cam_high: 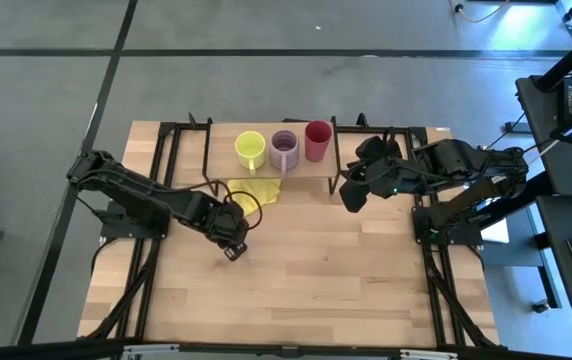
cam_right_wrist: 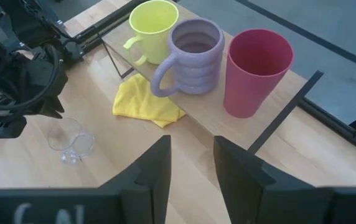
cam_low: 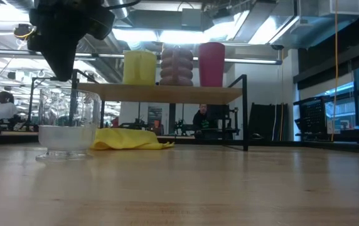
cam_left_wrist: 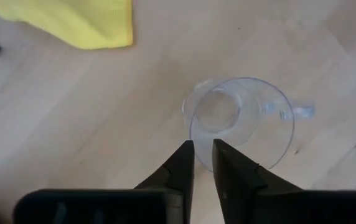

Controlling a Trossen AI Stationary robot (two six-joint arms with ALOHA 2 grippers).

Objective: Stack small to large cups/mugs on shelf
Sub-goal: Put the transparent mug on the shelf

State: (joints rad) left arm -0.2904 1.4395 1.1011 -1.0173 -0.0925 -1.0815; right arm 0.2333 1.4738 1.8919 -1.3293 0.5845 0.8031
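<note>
Three cups: we are seeing the yellow mug [cam_high: 250, 149], the lilac mug [cam_high: 284, 150] and the red cup [cam_high: 318, 140] standing upright in a row on the shelf [cam_high: 311, 168], each just beside the next.
Fourth cup: we are finding the clear glass [cam_left_wrist: 240, 121] sitting upright on the table [cam_high: 306, 270], off the shelf and in front of it, near the yellow cloth [cam_high: 254, 190].
Glass handle: we are noticing a small clear handle sticking out on the side away from the cloth in the left wrist view.
Left gripper: we are watching the left gripper [cam_left_wrist: 203, 163] hanging just above the near rim of the glass; its fingers [cam_left_wrist: 181, 165] are almost pressed together, with only a thin gap, and are pinching nothing.
Low view: we are seeing the dark left arm hanging directly over the glass [cam_low: 68, 125], with the cloth [cam_low: 129, 139] lying behind it under the shelf [cam_low: 160, 94].
Right gripper: we are seeing the right gripper [cam_right_wrist: 190, 163] waiting beside the right end of the shelf, its fingers spread apart and empty, facing the three cups.
Cloth: we are seeing it lying crumpled on the table, partly under the front edge of the shelf.
</note>
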